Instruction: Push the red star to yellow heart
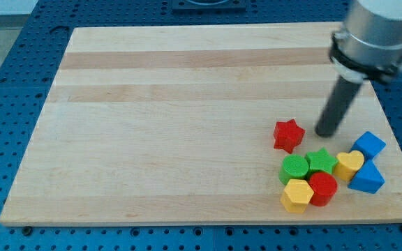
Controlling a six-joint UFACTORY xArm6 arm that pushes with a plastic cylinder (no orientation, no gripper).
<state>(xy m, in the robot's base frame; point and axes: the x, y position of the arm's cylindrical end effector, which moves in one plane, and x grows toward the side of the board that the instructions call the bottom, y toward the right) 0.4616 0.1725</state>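
The red star [289,134] lies on the wooden board [173,118] at the view's lower right, upper left of a cluster of blocks. The yellow heart [349,164] sits in that cluster, to the star's lower right, with the green star [322,161] between them. My tip [324,133] is moving fast, low over the board, just right of the red star, a small gap apart, and above the green star. The dark rod rises from it to the view's upper right.
The cluster also holds a green cylinder [294,168], a red cylinder [323,188], a yellow hexagon [297,195], a blue cube [369,145] and a blue triangle [367,178]. The board's right and bottom edges are close by.
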